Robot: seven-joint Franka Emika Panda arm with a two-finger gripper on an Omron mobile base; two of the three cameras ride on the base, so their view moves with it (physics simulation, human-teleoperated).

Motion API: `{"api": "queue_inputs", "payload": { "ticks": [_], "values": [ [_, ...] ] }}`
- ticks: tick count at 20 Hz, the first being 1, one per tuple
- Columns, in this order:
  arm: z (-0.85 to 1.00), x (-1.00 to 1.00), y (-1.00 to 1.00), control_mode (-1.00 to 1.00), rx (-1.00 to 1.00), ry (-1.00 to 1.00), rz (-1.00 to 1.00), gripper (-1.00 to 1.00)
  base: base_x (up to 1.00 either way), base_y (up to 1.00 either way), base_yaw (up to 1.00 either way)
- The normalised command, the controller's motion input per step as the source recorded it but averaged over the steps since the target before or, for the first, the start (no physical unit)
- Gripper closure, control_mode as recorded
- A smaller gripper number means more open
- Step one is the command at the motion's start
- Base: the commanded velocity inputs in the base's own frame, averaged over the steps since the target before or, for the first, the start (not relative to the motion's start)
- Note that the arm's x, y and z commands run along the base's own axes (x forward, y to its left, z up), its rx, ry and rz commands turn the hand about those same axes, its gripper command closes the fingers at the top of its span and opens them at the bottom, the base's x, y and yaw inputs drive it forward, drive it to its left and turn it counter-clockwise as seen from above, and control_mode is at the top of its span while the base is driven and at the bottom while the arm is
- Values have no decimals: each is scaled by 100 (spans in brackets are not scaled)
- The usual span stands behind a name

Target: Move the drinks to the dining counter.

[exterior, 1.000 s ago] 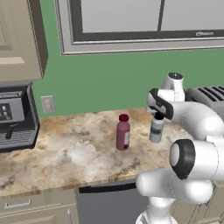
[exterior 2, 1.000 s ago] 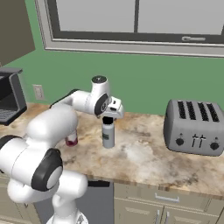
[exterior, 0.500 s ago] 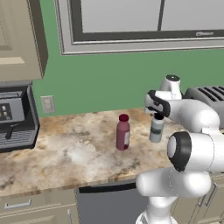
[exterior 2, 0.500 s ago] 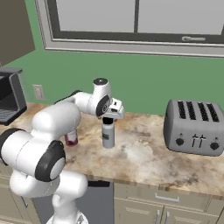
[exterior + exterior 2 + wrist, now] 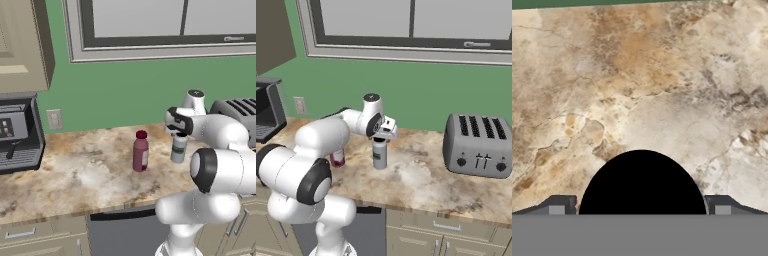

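On the marbled counter (image 5: 75,175), roughly midway between back wall and front edge, stands the dark red bottle (image 5: 140,151), upright, red cap on, label facing forward. Just beside it, toward the toaster end, stands the pale grey bottle (image 5: 178,148), also upright, a little nearer the back edge. Directly above that grey bottle hangs the gripper (image 5: 178,134), pointing straight down, lowered right to the black cap. Seen from the right base view: gripper (image 5: 380,140) over the same grey bottle (image 5: 379,156), red bottle (image 5: 337,159) mostly hidden behind the white arm, only its lower part showing about midway between the back and front edges. Seen from the hand view: black cap (image 5: 642,182) large and round between the two finger tips (image 5: 557,206), one tip on each side of the cap, spread wider than the cap with a sliver of space on both sides; gripper (image 5: 640,209) therefore parted and astride the cap, with no contact visible, nothing clamped. Toward the right end of the counter sits a grey four-slot toaster (image 5: 477,145), well apart from both bottles. At the left end, against the wall, sits a black coffee machine (image 5: 17,134), below a beige wall cabinet (image 5: 22,45). Along the back edge rises a green wall (image 5: 110,95) with a window (image 5: 150,25) above.
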Motion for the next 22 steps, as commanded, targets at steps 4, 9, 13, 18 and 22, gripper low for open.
{"api": "queue_inputs", "payload": {
  "ticks": [4, 9, 13, 18, 22],
  "values": [
    [-21, 1, 0, -100, 0, 0, 0, -100, 0, 0, 0],
    [-23, 3, 0, -100, 0, 0, 0, -100, 0, 0, 0],
    [-24, 1, 0, -100, 0, 0, 0, 100, 0, 0, 0],
    [-26, -2, 0, -100, 0, 0, 0, 100, 0, 0, 0],
    [-19, -6, 0, -100, 0, 1, 0, 100, 0, 0, 0]
  ]
}}
